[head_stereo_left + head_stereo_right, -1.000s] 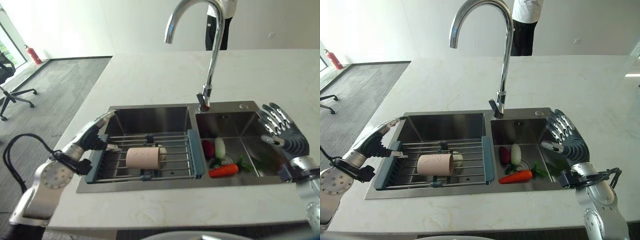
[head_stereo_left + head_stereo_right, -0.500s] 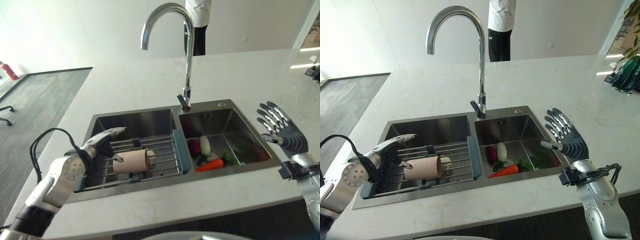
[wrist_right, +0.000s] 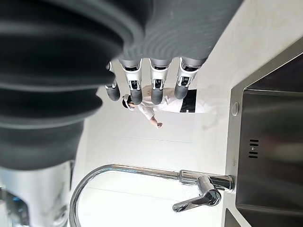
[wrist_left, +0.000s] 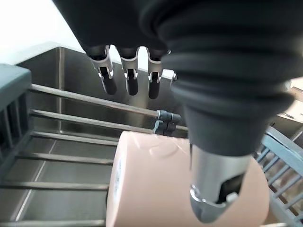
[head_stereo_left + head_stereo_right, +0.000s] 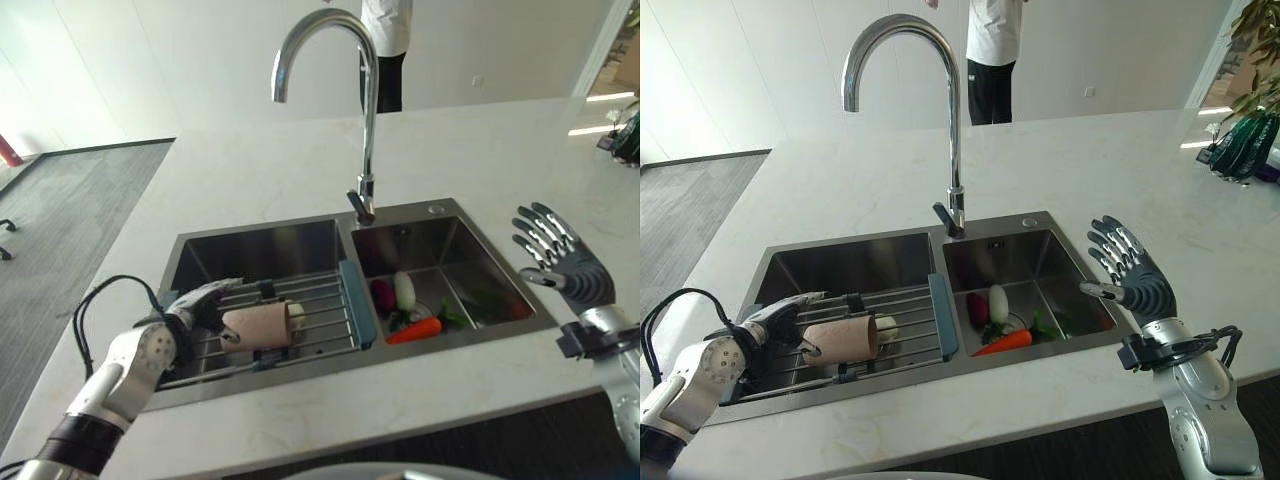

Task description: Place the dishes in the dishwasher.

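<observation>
A white stone counter [image 5: 250,180] is seen with a steel double sink [image 5: 440,215] set into it, a tall curved tap [image 5: 365,120] rising behind the divide and a person [image 5: 992,50] standing at the far side. A wire rack [image 5: 320,300] with blue-grey ends is laid across the left basin, and the one dish in sight, a pink cup [image 5: 258,325], is lying on its side on the rack's bars. In the right basin a carrot [image 5: 413,330] and other vegetables are gathered near the drain.

Compared with a second ago, the left hand [image 5: 200,305] has been lowered from above the cup's end to the cup. In its wrist view the fingers [image 4: 128,80] are held straight above the cup [image 4: 156,189] and the thumb is lowered against its side, so the hand is spread over the cup but not closed on it. The cup itself has not been shifted.

The right hand [image 5: 560,265] is kept raised over the counter beside the right basin, fingers spread and empty, as before.

The task is judged to be at its start: a grasp is being set up, nothing has been lifted, and no dishwasher is seen.
</observation>
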Controlling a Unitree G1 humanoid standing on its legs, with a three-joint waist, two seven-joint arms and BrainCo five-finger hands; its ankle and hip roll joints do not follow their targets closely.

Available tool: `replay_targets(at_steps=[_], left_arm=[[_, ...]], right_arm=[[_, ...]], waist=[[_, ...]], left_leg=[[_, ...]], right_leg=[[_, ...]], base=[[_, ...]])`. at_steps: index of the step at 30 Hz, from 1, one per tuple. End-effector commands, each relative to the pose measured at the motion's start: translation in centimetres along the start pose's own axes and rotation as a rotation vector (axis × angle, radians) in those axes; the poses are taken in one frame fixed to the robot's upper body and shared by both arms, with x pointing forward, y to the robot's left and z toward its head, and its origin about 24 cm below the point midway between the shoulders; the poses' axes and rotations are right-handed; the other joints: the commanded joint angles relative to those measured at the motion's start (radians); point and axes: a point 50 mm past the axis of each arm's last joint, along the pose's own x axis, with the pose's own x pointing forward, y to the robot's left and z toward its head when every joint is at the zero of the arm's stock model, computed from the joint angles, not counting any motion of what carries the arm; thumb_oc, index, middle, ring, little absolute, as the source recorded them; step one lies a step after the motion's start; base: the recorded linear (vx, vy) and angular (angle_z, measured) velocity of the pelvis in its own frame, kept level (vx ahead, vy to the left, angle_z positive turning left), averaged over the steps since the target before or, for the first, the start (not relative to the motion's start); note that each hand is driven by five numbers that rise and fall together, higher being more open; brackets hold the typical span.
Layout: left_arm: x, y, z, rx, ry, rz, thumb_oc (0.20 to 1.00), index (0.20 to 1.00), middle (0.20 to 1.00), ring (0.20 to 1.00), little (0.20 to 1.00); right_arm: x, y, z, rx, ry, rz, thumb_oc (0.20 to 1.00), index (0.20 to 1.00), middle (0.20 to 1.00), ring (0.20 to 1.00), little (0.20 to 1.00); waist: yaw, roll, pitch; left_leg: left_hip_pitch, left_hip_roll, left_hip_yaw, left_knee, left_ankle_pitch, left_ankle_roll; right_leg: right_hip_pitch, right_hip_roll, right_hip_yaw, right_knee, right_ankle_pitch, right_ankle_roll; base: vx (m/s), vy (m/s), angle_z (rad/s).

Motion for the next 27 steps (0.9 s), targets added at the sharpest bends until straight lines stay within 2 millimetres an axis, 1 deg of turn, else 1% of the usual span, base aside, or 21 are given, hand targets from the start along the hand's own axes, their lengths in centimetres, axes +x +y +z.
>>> replay_targets(at_steps=[1, 7, 11, 20, 23, 27], left_arm=[[0.9, 3.3, 1.1, 0.047, -0.036, 0.13, 1.0, 1.0, 1.0, 1.0, 1.0], [1.3, 2.3, 1.2, 0.055, -0.031, 0.103, 1.0, 1.0, 1.0, 1.0, 1.0], [1.3, 2.1, 1.1, 0.056, -0.031, 0.093, 1.0, 1.0, 1.0, 1.0, 1.0], [1.7, 0.5, 1.0, 0.081, -0.013, 0.042, 1.0, 1.0, 1.0, 1.0, 1.0], [1.9, -0.3, 0.5, 0.091, 0.031, 0.002, 1.0, 1.0, 1.0, 1.0, 1.0], [2.2, -1.6, -0.7, 0.094, 0.122, -0.049, 1.0, 1.0, 1.0, 1.0, 1.0]], right_arm=[[2.1, 0.5, 3.1, -0.048, -0.179, 0.041, 1.0, 1.0, 1.0, 1.0, 1.0], [2.2, 0.7, 3.1, -0.04, -0.187, 0.059, 1.0, 1.0, 1.0, 1.0, 1.0], [2.2, 0.8, 3.2, -0.028, -0.186, 0.063, 1.0, 1.0, 1.0, 1.0, 1.0], [2.3, 1.3, 3.0, -0.025, -0.187, 0.083, 1.0, 1.0, 1.0, 1.0, 1.0], [2.3, 1.3, 3.0, -0.024, -0.189, 0.086, 1.0, 1.0, 1.0, 1.0, 1.0], [2.4, 1.5, 3.1, -0.025, -0.189, 0.09, 1.0, 1.0, 1.0, 1.0, 1.0]], waist=[[-0.004, 0.018, 0.023], [-0.006, 0.015, 0.023], [-0.005, 0.015, 0.024], [-0.008, 0.014, 0.024], [-0.01, 0.013, 0.024], [-0.013, 0.012, 0.025]], left_leg=[[0.096, 0.139, 0.004, 0.012, -0.052, -0.09], [0.098, 0.14, 0.011, 0.012, -0.054, -0.09], [0.099, 0.141, 0.015, 0.012, -0.054, -0.09], [0.1, 0.14, 0.015, 0.012, -0.055, -0.089], [0.099, 0.14, 0.015, 0.012, -0.056, -0.089], [0.099, 0.139, 0.017, 0.012, -0.057, -0.087]], right_leg=[[0.006, -0.051, -0.025, 0.006, 0.046, 0.073], [0.004, -0.049, -0.026, 0.006, 0.046, 0.072], [0.004, -0.048, -0.027, 0.006, 0.046, 0.072], [0.005, -0.044, -0.021, 0.006, 0.044, 0.07], [0.002, -0.043, -0.018, 0.006, 0.044, 0.07], [0.001, -0.042, -0.015, 0.006, 0.043, 0.07]], base=[[0.0, 0.0, 0.0], [0.0, 0.0, 0.0], [0.0, 0.0, 0.0], [0.0, 0.0, 0.0], [0.0, 0.0, 0.0], [0.0, -0.002, -0.01]])
